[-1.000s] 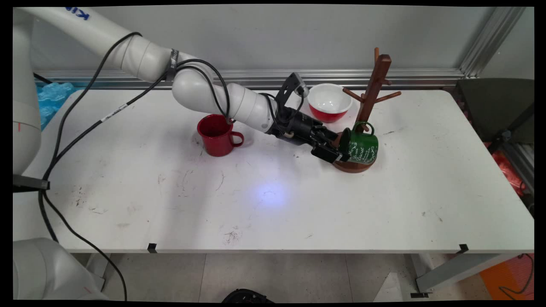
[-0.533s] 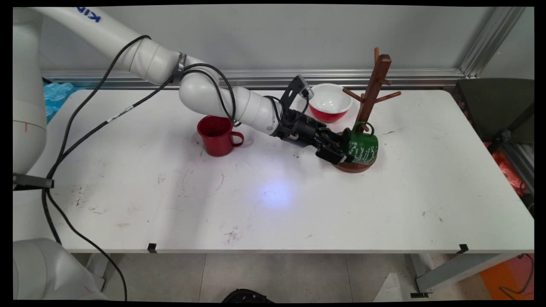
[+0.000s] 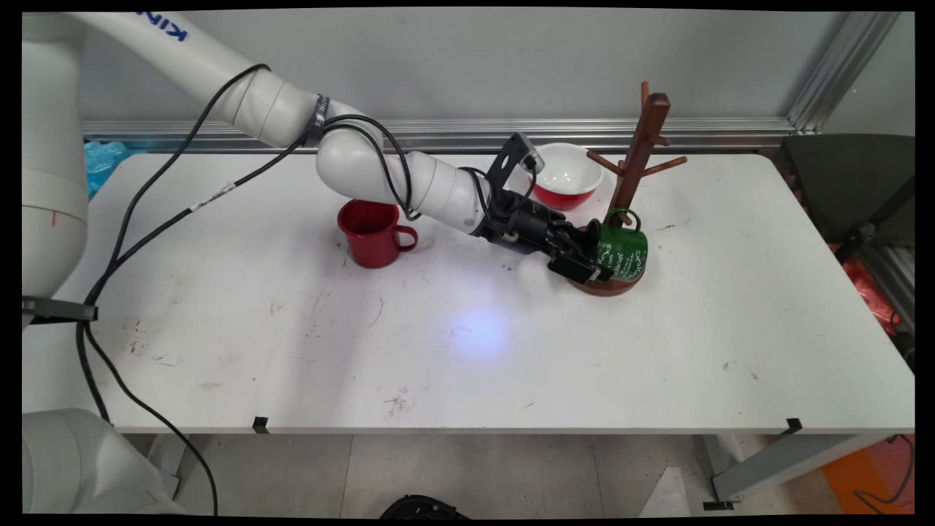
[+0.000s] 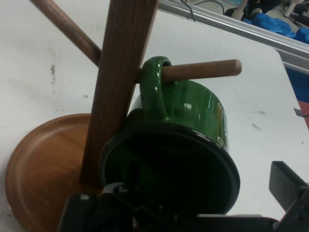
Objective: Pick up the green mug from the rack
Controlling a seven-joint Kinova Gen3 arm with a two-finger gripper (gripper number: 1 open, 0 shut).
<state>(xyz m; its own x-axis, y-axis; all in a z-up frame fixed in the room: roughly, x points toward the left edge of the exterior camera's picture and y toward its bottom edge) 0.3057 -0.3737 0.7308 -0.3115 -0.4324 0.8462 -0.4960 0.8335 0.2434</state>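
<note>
Gripper fingers straddle the rim of the green mug: one finger sits outside the mug wall, the other lies inside the dark opening, but the gripper is still open and does not yet grasp the mug by its rim. The mug lies tilted on its side, mouth facing the gripper. Its handle is threaded over a lower peg of the wooden mug tree, and the peg passes through the handle loop. The mug body hangs just above the tree's round wooden base, close against the upright post.

The mug tree stands on the white table, right of centre and nearer the far edge than the near edge. Further pegs project from the post above the mug and carry nothing.

A red mug stands upright left of the gripper, handle pointing right, well apart from the mug tree; the arm passes just behind and above it.

A bowl, red outside and white inside, sits near the far edge of the table, just behind the gripper's wrist and left of the mug tree's post.
</note>
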